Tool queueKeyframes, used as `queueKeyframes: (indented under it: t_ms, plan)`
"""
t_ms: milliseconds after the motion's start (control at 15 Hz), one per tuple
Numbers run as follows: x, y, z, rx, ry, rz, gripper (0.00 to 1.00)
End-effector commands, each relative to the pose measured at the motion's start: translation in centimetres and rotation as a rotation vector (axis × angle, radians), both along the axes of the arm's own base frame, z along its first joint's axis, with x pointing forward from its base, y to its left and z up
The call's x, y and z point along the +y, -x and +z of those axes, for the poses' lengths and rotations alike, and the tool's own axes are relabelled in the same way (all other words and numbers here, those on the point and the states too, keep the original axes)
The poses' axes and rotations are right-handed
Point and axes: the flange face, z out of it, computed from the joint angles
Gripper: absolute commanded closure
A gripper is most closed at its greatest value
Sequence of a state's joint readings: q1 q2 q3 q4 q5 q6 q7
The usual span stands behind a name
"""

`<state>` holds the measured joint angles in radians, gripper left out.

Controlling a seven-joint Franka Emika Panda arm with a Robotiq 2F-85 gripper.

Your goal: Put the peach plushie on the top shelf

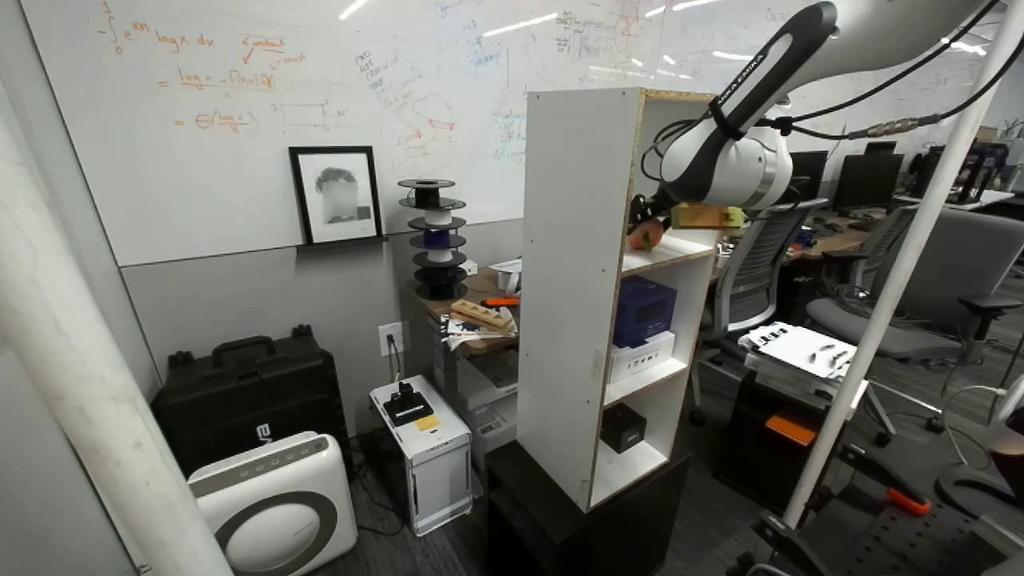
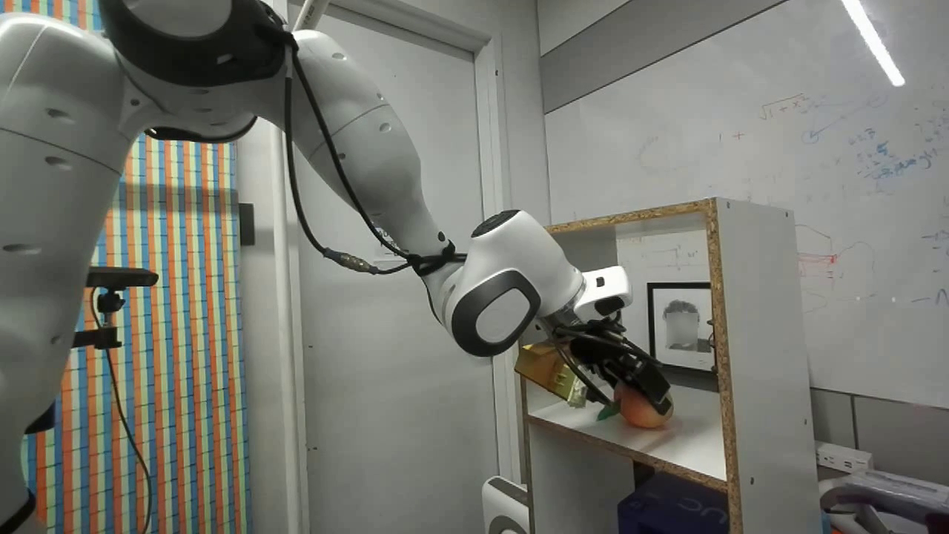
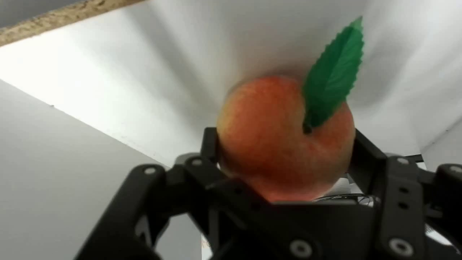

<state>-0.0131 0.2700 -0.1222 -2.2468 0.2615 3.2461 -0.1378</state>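
Top shelf [image 2: 689, 448] beneath, peach plushie [image 3: 265, 124] between the fingers

The shelving unit [image 1: 572, 280] boxes in the gripper [image 3: 287, 150]; its roof [image 2: 630, 215] and side walls [image 2: 764, 311] probably explain the slanted reach and may crowd the way out. A dark blue box [image 1: 646, 308] sits one compartment below the gripper. The fingers [image 3: 209, 144] clasp the peach plushie by opposite sides, presumably for lifting; whether it touches the top shelf is hard to tell. Its leaf [image 3: 334, 74] juts clear.

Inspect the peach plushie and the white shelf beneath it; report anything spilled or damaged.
Nothing stands out: the peach plushie looks whole, its leaf attached, in the gripper; no spill shows on the white shelf.
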Motion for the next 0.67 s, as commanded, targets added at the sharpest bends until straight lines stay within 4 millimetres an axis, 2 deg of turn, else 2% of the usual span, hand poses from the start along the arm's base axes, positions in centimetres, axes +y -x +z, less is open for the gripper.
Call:
queueKeyframes:
  t_ms: [0, 133, 267, 333, 600]
  plan:
    - [0.8, 0.2, 0.9, -0.015, -0.006, 0.022, 0.43]
    - [1.2, 1.3, 1.5, 0.007, -0.023, 0.033, 0.43]
    - [1.7, 3.7, 2.2, 0.061, -0.049, 0.049, 0.43]
    - [1.8, 5.5, 2.8, 0.092, -0.062, 0.054, 0.43]
    - [0.0, 11.6, 4.6, 0.210, -0.118, 0.048, 0.43]
